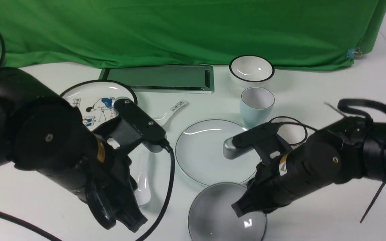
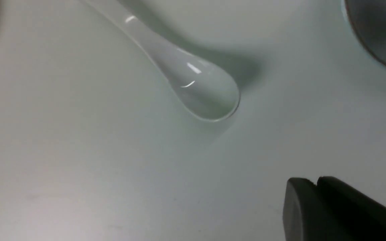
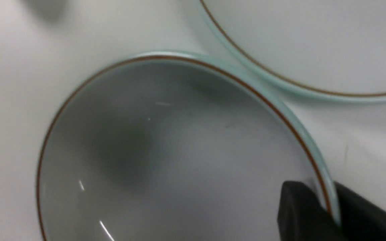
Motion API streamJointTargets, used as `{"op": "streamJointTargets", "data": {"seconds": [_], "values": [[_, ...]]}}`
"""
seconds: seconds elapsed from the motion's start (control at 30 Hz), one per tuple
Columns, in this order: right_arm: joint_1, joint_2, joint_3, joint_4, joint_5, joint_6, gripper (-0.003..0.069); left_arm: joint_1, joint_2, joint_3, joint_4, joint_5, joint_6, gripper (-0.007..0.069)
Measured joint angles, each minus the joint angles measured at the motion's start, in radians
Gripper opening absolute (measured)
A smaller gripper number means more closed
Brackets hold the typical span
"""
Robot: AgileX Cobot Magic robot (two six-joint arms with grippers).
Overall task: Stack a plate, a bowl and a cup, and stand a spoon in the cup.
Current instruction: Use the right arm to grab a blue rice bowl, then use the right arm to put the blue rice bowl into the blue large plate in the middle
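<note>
The plain plate (image 1: 209,150) lies at the table's middle. The wide bowl (image 1: 213,214) is just in front of it, apart from it. My right gripper (image 1: 243,207) is shut on the bowl's right rim, one finger inside and one outside; the right wrist view shows the rim (image 3: 317,160) between the fingers and the plate (image 3: 313,43) beyond. The pale blue-green cup (image 1: 257,105) stands behind the plate. The plain white spoon (image 1: 142,187) lies left of the plate, partly under my left arm. My left gripper (image 1: 129,222) is shut and empty, near the spoon's scoop (image 2: 206,90).
A painted black-rimmed plate (image 1: 95,100) lies at the back left, with a patterned spoon (image 1: 174,108) beside it. A deep black-rimmed bowl (image 1: 251,70) stands behind the cup. A black-rimmed cup (image 1: 290,134) is partly hidden by my right arm. A metal panel (image 1: 159,78) and green cloth are at the back.
</note>
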Motion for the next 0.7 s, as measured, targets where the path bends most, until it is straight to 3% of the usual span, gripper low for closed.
{"op": "streamJointTargets", "data": {"seconds": [0.23,0.37,0.5,0.7], "values": [[-0.024,0.035,-0.239,-0.003,0.074,-0.067,0.0074,0.0,-0.046,0.0,0.16,0.016,-0.117,-0.0011],[-0.093,0.146,-0.416,-0.003,0.081,-0.065,0.0074,0.0,-0.089,0.0,0.281,0.007,-0.243,-0.0011],[-0.159,0.289,-0.536,-0.007,0.158,-0.04,0.0074,0.0,-0.094,0.0,0.316,0.004,-0.274,-0.0011],[-0.179,0.391,-0.594,-0.006,0.209,-0.035,0.0076,0.0,-0.094,0.0,0.32,-0.014,-0.285,-0.0011]]}}
